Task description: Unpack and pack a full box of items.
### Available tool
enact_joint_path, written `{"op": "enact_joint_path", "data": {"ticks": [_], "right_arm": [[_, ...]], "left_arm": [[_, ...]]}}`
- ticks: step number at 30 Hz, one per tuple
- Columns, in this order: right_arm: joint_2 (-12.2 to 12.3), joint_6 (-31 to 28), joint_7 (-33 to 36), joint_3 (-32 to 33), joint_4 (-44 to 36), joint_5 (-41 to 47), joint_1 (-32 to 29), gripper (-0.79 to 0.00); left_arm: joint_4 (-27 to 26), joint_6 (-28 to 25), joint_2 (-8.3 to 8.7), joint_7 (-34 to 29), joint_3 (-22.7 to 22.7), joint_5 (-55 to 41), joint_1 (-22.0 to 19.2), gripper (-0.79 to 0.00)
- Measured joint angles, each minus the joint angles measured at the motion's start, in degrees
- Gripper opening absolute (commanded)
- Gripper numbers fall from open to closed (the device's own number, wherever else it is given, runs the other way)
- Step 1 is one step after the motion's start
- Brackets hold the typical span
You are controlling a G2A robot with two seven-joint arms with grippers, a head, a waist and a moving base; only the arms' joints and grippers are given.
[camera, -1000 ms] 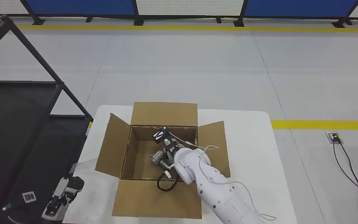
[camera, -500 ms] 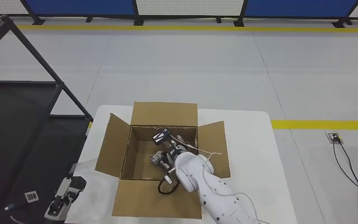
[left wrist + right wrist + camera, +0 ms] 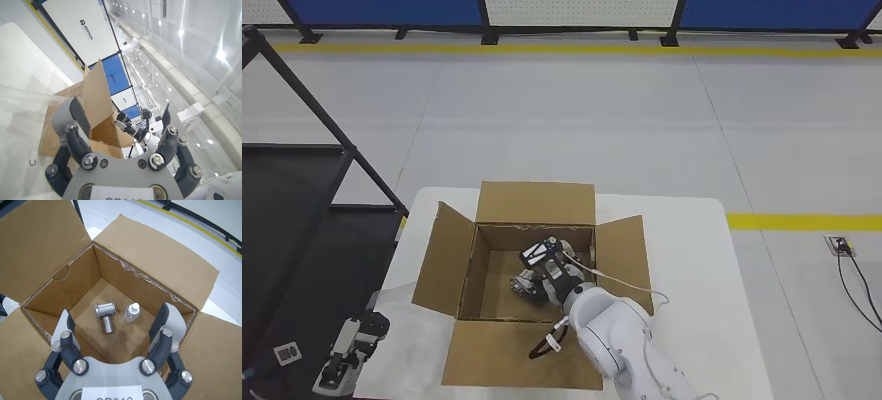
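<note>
Over the open box [image 3: 75, 281], whose four flaps are folded outward, the right gripper [image 3: 115, 310] hangs with its fingers spread wide and nothing between them, pointing down into the opening. On the box floor lie three small things: a ribbed grey hub [image 3: 105, 309] on its side, a plain steel cylinder [image 3: 107, 325] touching it, and a white bottle [image 3: 131, 313] just beside the hub, standing upright. None of them touches the fingers. The left gripper [image 3: 121, 108] sits low outside the box, off one corner of the table [image 3: 692, 250], its fingers likewise apart and empty. Judging by how little lies inside, the box is far from full — either the unpacking is nearly finished, with these three pieces left to lift out, or the packing has barely begun; the pictures cannot settle which. Whichever it is, most of the handling of these three pieces, and the closing of the flaps if that is wanted, looks not yet done.
</note>
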Motion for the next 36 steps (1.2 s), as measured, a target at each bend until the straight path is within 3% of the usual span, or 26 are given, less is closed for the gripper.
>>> {"op": "enact_joint_path", "data": {"ticks": [6,17,27,33,36], "right_arm": [[0.0,-0.5,-0.8,0.5,0.0,0.9,-0.3,0.0],[2.0,-13.0,-4.4,14.0,-10.9,20.4,-5.8,0.0],[4.7,-15.6,3.6,30.4,-16.8,29.8,-10.7,0.0],[6.0,-11.2,8.1,38.7,-14.1,33.0,-10.6,0.0],[6.6,-12.8,13.0,40.5,-9.4,39.2,-8.6,0.0]], "left_arm": [[-0.7,0.3,0.05,-0.6,0.3,0.1,-0.5,0.0],[-3.5,5.9,0.64,-4.8,4.2,10.3,-6.7,0.0],[-5.1,10.8,1.48,-15.0,9.2,11.7,-10.5,0.0],[-4.8,14.5,1.87,-18.3,12.8,15.9,-13.5,0.0],[-4.2,15.9,2.04,-19.4,14.5,18.0,-14.8,0.0]]}}
